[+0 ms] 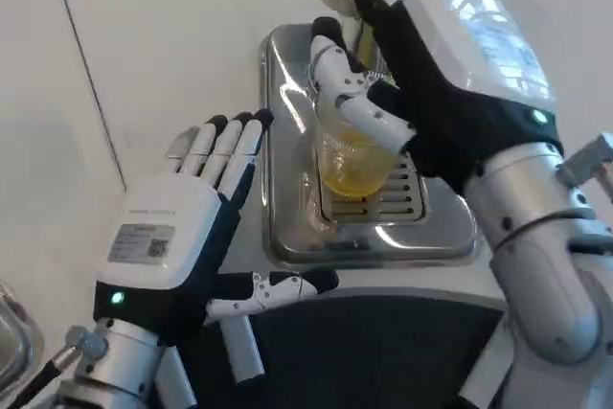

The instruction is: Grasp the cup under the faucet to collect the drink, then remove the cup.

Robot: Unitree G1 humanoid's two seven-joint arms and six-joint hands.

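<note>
Cup (352, 155): clear, holding yellow drink, standing on the grille of the steel drip tray (287, 237), centre-far on the bench (172, 35). Right hand (431, 74) is beside it, fingers (335, 69) open. Left hand (182, 237) is held raised near-left, fingers released. Judgement: fill looks partial; keep cup upright and steady, then lift straight off the grille without tilting.

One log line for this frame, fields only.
right hand: open, beside cup | cup: yellow drink inside, over drip tray | left hand: open, beside tray
</note>
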